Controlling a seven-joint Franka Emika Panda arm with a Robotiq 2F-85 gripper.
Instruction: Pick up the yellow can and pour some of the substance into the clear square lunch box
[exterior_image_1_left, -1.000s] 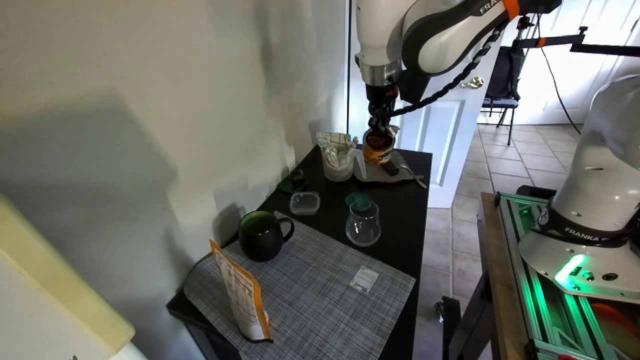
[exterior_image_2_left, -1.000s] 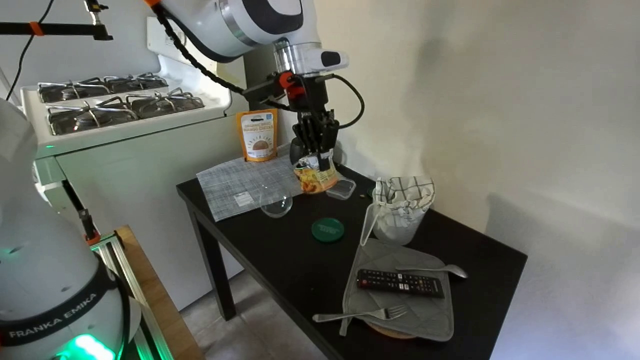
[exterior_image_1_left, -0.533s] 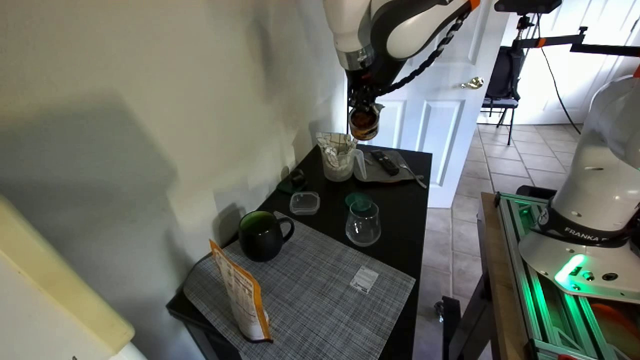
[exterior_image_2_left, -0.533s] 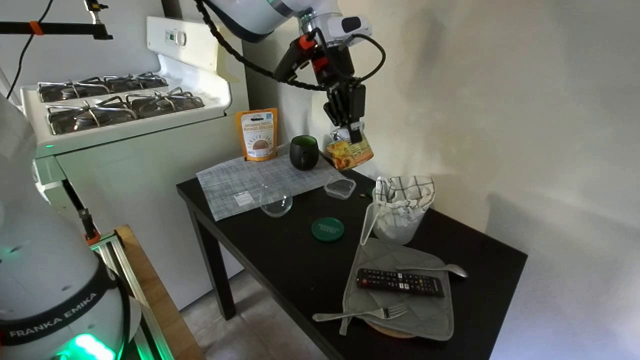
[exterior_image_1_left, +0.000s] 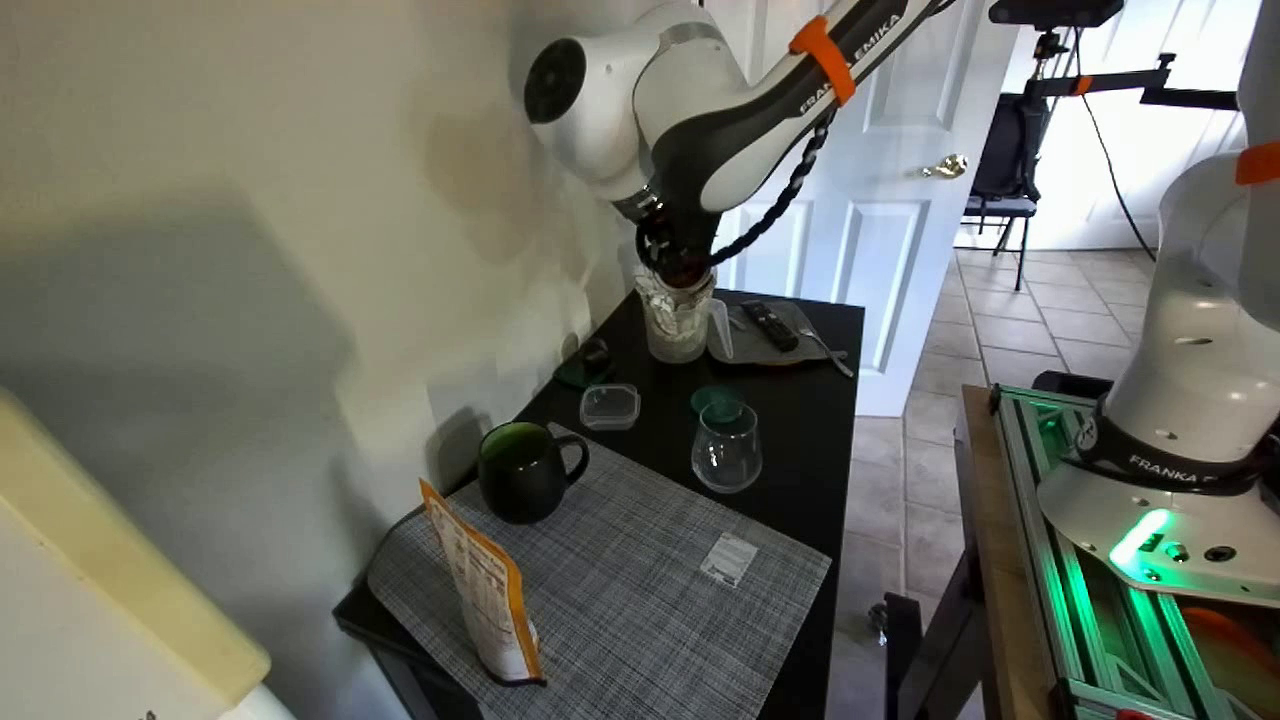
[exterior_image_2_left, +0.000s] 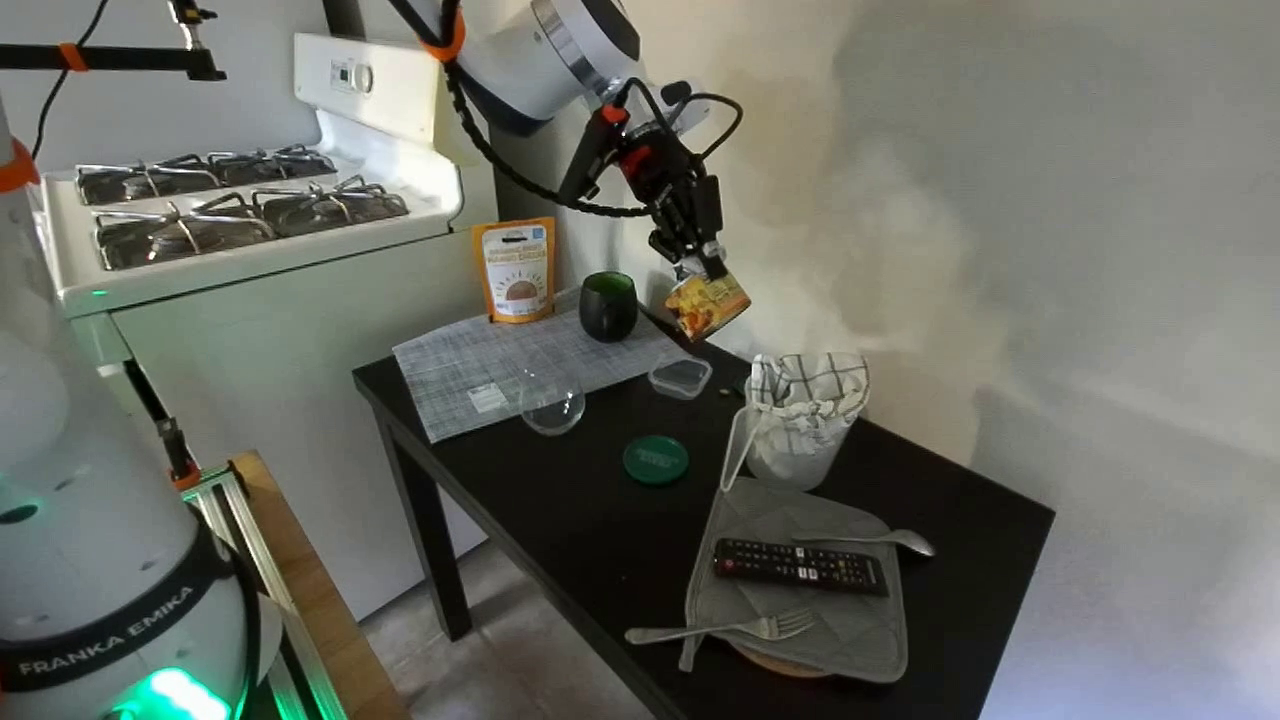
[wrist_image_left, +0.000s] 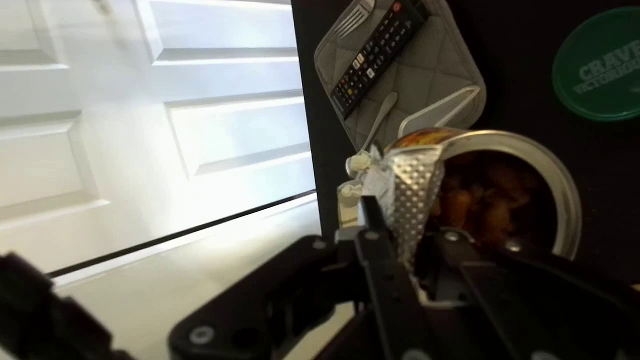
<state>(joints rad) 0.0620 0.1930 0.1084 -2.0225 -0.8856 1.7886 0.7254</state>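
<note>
Okay, your fingers grip the yellow can by its rim, tilted and up off the tabletop; clear square lunch box sits just beside the grey placemat.

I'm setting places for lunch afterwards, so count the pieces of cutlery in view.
2: a fork and a spoon, each lying partly on the grey pad, on opposite sides of the remote. Others could be hidden.

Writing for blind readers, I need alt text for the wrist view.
Black jaws grip a yellow can, its silvery flap peeled open, brownish chunks inside. Beyond, a remote and fork lie on a grey quilted pad near a green lid.
</note>
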